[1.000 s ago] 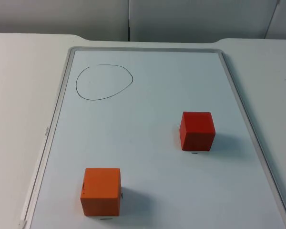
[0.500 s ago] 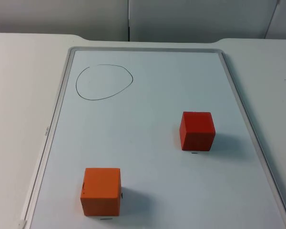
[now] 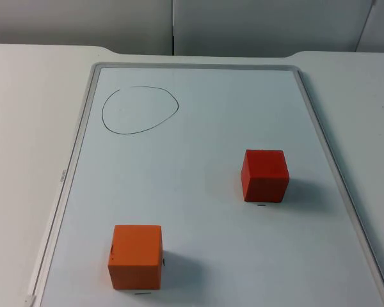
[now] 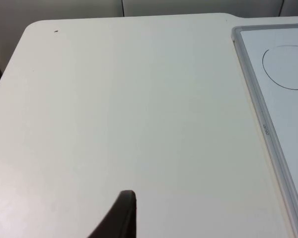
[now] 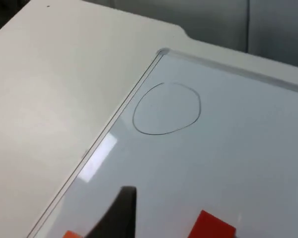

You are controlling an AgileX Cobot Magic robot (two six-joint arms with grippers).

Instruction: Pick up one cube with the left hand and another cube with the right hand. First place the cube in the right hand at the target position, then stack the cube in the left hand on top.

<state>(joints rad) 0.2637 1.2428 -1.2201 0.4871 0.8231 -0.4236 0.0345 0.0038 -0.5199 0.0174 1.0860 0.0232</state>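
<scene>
Hovering over bare surface (image 4: 114, 109), the left gripper (image 4: 120, 218) shows one fingertip; whether either gripper's fingers are released or clenched, I cannot tell. Best approach: square the right gripper (image 5: 120, 213) over the red cube (image 3: 264, 174), left over the orange cube (image 3: 136, 256), on the whiteboard (image 3: 198, 128).

A whiteboard (image 3: 211, 128) is lying flat on the table (image 3: 32, 128), filling most of the top view's middle. A drawn circle (image 3: 139, 110) is sitting in the board's upper left part. One cube (image 3: 264, 175) is resting on the board right of centre, well apart from the circle. A second cube (image 3: 136, 256) is standing on the board at lower left, near the frame's bottom edge, well apart from the first. The partition wall (image 3: 179, 22) is running along the top, behind the table.
</scene>
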